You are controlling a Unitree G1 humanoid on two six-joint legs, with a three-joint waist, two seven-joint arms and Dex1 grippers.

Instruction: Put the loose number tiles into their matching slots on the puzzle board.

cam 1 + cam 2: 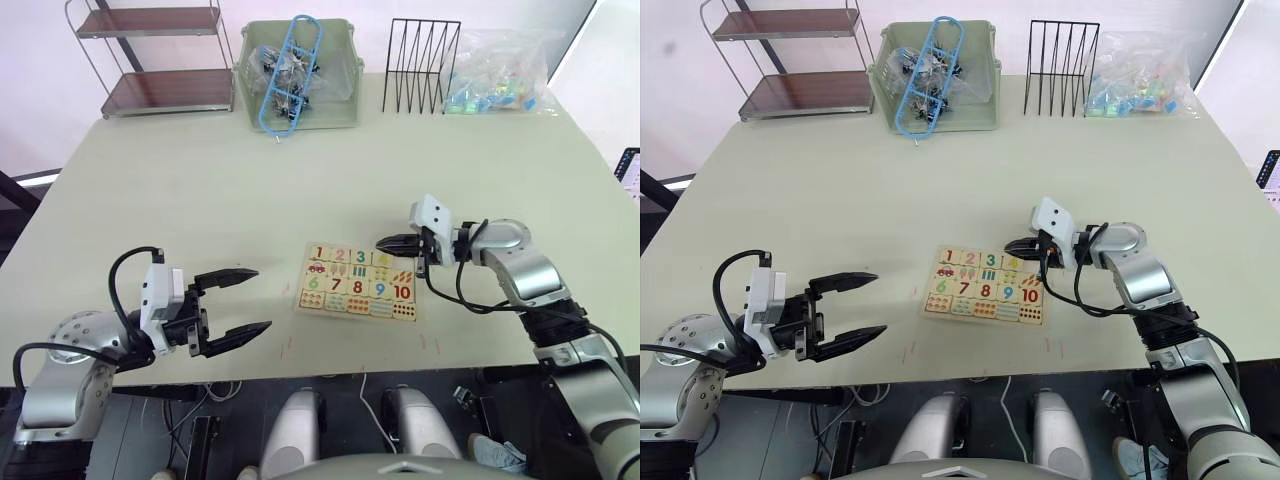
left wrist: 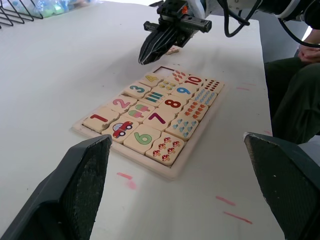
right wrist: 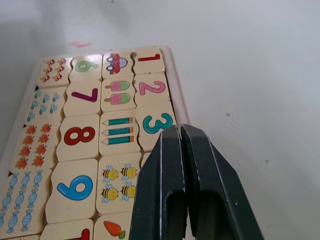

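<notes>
two grippers are out over the table point(image 1: 200, 180). the puzzle board point(image 1: 358, 282) lies flat near the front edge, between them. in its top row i can see the tiles 1 point(image 2: 98, 118), 2 point(image 2: 121, 103), 3 point(image 2: 137, 89) and 4 point(image 2: 152, 78) sitting in their slots. the right gripper point(image 1: 383, 242) is in front of the spot for the 5, so i cannot tell if that tile is in.

the right gripper has its two fingers pressed together, tips low over the far edge of the board by the 4. i cannot see anything between them. maybe it is closed like that to poke or push a tile flat, since closed tips make one small point.

the left gripper point(image 1: 245, 299) is spread wide and has nothing in it. it hangs well off to the left of the board, likely so it stays out of the way.

at the back of the table are a bin point(image 1: 298, 75), a wire rack point(image 1: 420, 65) and a shelf point(image 1: 160, 60).
</notes>
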